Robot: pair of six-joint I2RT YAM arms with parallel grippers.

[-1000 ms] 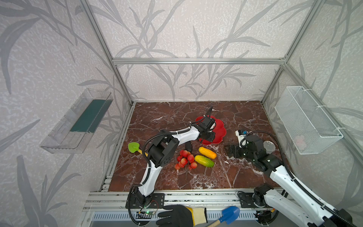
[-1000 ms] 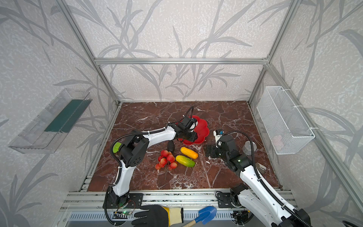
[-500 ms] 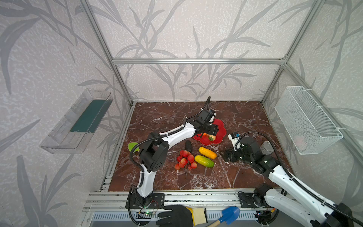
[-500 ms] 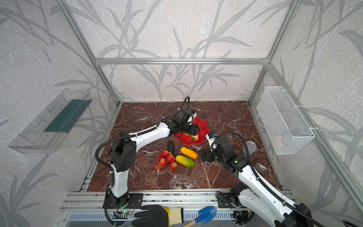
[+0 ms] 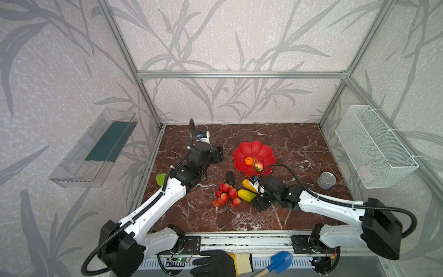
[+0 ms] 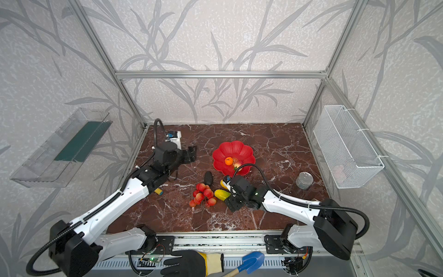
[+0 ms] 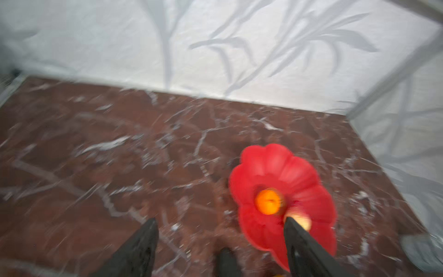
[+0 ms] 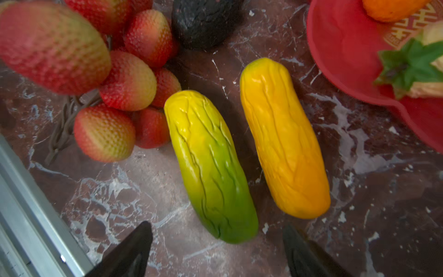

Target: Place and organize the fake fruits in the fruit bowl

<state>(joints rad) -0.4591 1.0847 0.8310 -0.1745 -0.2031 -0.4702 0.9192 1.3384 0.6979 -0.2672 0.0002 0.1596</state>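
The red fruit bowl (image 5: pixel 254 150) (image 6: pixel 233 150) (image 7: pixel 275 167) holds the orange ball (image 5: pixel 248 160) (image 7: pixel 268 201) and the peach (image 5: pixel 258 166) (image 7: pixel 303 221). On the marble in front of it lie the blackish oval (image 5: pixel 230 177), the red berries (image 5: pixel 226 196) (image 8: pixel 127 81), the yellow-green oblong (image 5: pixel 246 195) (image 8: pixel 208 163) and the yellow-orange oblong (image 5: pixel 247 184) (image 8: pixel 282 139). My left gripper (image 5: pixel 219 155) (image 7: pixel 219 220) hangs open and empty to the left of the bowl. My right gripper (image 5: pixel 256 198) (image 8: pixel 217 226) is open, low over the table, its fingertips either side of the yellow-green oblong's green end.
A tin can (image 5: pixel 326 180) stands right of the bowl. A white wire basket (image 5: pixel 374 146) hangs on the right wall, a clear tray (image 5: pixel 93 148) on the left wall. A green shovel (image 5: pixel 161 178) lies under the left arm. A work glove lies beside a blue shovel (image 5: pixel 280 260) at the front rail.
My left gripper has opened and drawn back left from the bowl, leaving the peach beside the orange ball. My right gripper has moved left to the oblongs, its jaws a little narrower.
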